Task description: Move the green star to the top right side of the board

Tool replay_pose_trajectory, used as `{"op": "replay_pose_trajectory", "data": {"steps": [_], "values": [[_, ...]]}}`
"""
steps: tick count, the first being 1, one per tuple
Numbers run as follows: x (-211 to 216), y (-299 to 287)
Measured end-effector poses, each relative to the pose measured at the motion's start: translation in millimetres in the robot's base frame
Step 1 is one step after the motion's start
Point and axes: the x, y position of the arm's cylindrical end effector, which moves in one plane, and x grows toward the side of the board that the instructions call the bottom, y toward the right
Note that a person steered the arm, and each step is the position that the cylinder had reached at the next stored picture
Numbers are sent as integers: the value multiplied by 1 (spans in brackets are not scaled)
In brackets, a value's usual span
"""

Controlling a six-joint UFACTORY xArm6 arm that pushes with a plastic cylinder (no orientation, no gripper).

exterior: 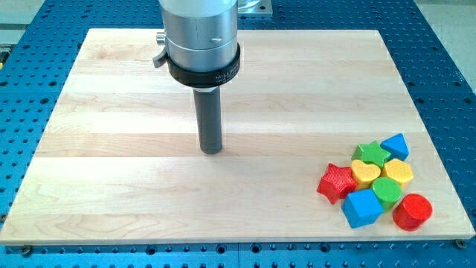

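Note:
The green star (370, 154) lies at the upper edge of a cluster of blocks near the board's bottom right. It touches the blue triangle (396, 145) on its right and the yellow heart (364, 173) below it. My tip (212, 151) rests on the wooden board (149, 112) near the middle, far to the left of the green star and apart from every block. The rod stands upright under the silver arm housing (201, 37).
The cluster also holds a red star (337, 182), a yellow hexagon (399, 173), a green round block (387, 190), a blue cube (362, 208) and a red cylinder (412, 212). A blue perforated table (454, 89) surrounds the board.

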Motion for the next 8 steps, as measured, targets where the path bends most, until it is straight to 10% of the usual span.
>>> {"op": "replay_pose_trajectory", "data": {"steps": [3,6,8], "values": [[25,8],[-132,251],[-75,384]]}}
